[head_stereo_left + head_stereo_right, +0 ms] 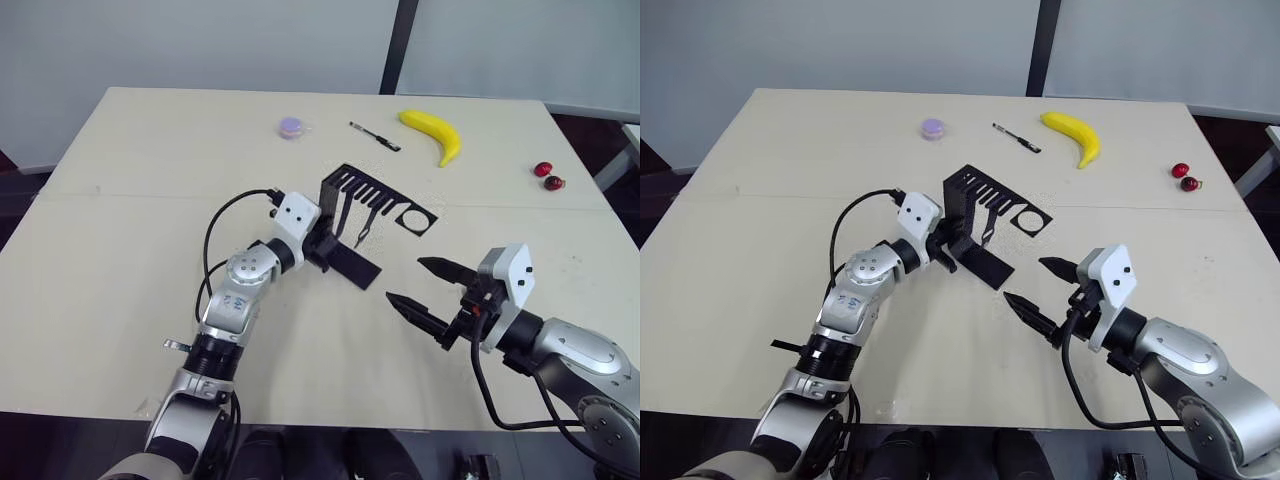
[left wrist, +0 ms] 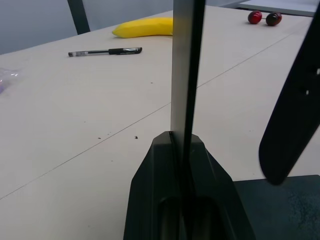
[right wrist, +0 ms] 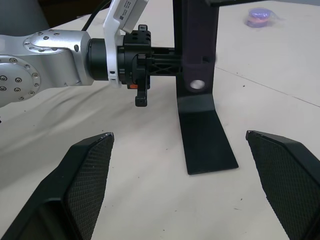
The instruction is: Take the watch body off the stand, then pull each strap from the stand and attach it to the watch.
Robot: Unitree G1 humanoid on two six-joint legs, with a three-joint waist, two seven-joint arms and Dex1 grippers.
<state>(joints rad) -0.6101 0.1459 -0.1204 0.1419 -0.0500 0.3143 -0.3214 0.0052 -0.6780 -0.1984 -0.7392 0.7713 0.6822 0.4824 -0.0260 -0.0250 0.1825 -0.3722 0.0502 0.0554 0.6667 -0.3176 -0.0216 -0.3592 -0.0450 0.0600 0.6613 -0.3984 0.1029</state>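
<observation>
The black stand (image 1: 352,262) is upright in the middle of the table, its flat foot pointing toward me. My left gripper (image 1: 322,246) is shut on its upright wall (image 3: 195,60), seen edge-on in the left wrist view as a thin wall (image 2: 186,75). A dark slim strap (image 1: 365,230) hangs from the comb slots of the top arm (image 1: 368,192); it also shows as a strap (image 2: 292,115) close to the left wrist. The round hole (image 1: 417,220) shows bare table through it. The watch body is out of view. My right gripper (image 1: 404,280) is open, well above the table right of the foot, with nothing between its fingers (image 3: 85,175).
At the table's far side lie a banana (image 1: 435,133), a black pen (image 1: 375,136) and a small purple round object (image 1: 293,127). Two red cherries (image 1: 547,176) sit at the far right. The table's front edge (image 1: 330,415) runs beneath both arms.
</observation>
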